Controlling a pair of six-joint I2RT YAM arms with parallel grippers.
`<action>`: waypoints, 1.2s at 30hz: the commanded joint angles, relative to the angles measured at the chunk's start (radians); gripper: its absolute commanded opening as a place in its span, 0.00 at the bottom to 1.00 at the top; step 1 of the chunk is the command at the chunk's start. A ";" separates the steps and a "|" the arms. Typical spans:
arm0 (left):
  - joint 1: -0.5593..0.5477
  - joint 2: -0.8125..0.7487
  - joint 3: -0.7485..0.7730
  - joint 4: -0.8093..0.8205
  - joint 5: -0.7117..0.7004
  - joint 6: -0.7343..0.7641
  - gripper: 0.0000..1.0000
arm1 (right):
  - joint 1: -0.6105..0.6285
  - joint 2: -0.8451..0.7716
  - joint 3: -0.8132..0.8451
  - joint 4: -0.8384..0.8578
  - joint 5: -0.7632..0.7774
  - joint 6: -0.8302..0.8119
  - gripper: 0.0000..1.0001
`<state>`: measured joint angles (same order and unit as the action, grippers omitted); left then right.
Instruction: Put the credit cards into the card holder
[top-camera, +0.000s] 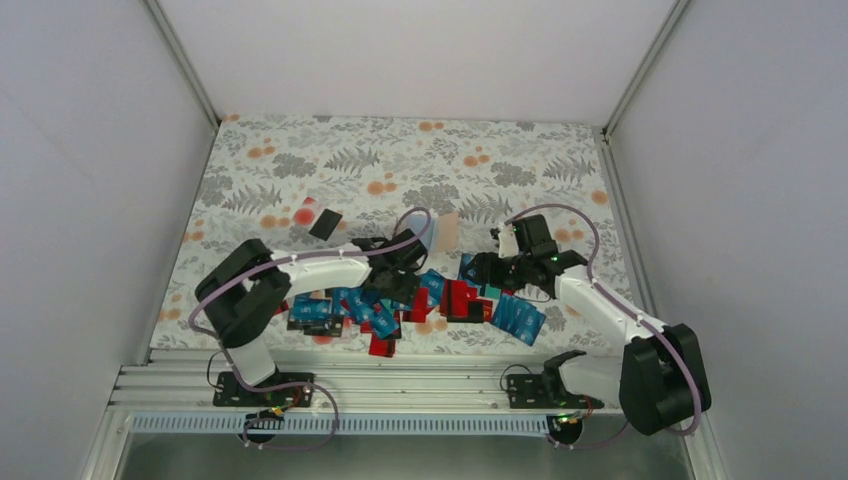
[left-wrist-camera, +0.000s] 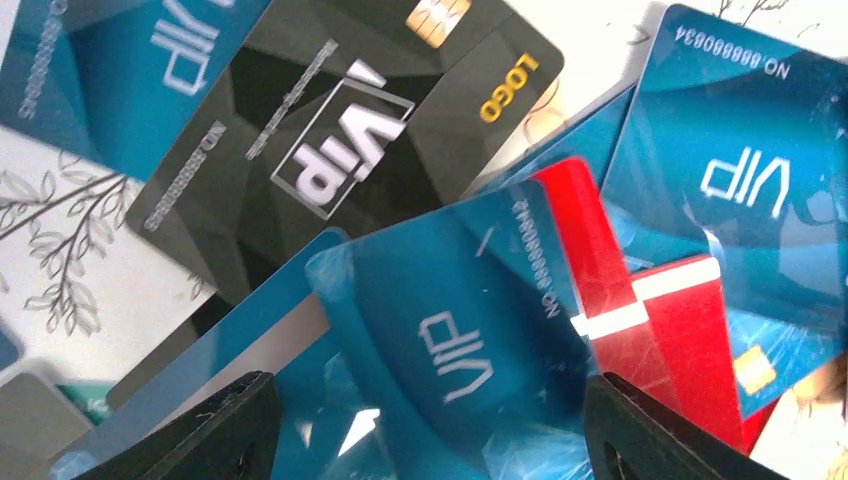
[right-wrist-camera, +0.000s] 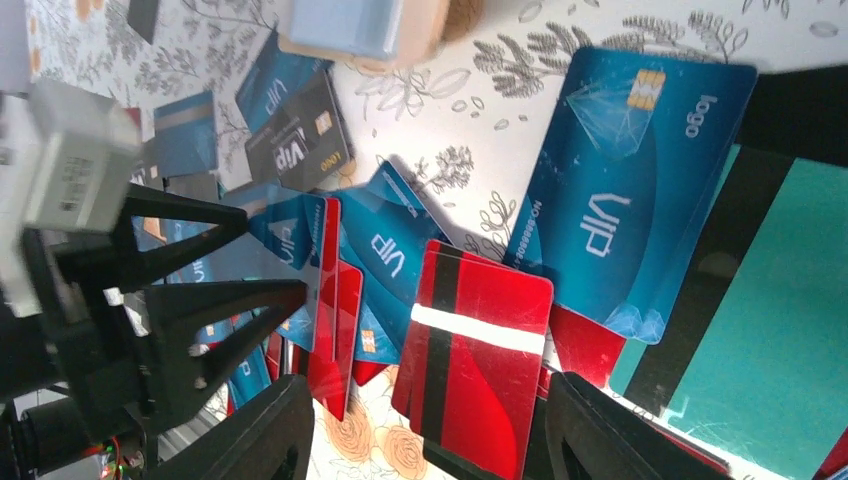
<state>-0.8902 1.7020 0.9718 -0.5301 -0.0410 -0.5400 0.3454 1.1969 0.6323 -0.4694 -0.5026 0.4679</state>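
Observation:
The credit cards (top-camera: 420, 300) lie in a loose heap, mostly blue, with red, black and teal ones among them. The beige card holder (top-camera: 447, 232) lies just behind the heap; the right wrist view shows the card holder (right-wrist-camera: 432, 35) with a pale blue card in its mouth. My left gripper (top-camera: 400, 265) hangs over the heap's middle. Its jaws (left-wrist-camera: 430, 440) stand open either side of a blue VIP card (left-wrist-camera: 450, 340). My right gripper (top-camera: 492, 270) is at the heap's right end, open (right-wrist-camera: 430, 440) above a red card with a white stripe (right-wrist-camera: 480, 350).
A black card (top-camera: 325, 223) and a red card (top-camera: 305, 215) lie apart at the back left. The left gripper's fingers (right-wrist-camera: 170, 290) stand close to the right gripper's left side. White walls bound the flowered table (top-camera: 400, 160). A metal rail (top-camera: 400, 380) runs along the near edge.

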 joint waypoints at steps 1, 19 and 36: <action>-0.037 0.087 0.097 -0.096 -0.080 -0.050 0.76 | -0.003 -0.050 0.036 -0.015 0.036 0.005 0.60; -0.176 0.299 0.242 -0.154 -0.138 -0.135 0.74 | -0.003 -0.071 0.025 0.005 0.003 -0.008 0.58; -0.189 0.180 0.217 -0.096 -0.109 -0.158 0.46 | -0.003 -0.095 0.035 -0.003 -0.012 -0.003 0.56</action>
<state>-1.0801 1.9083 1.2240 -0.6014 -0.2054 -0.6781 0.3454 1.1255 0.6491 -0.4698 -0.4992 0.4664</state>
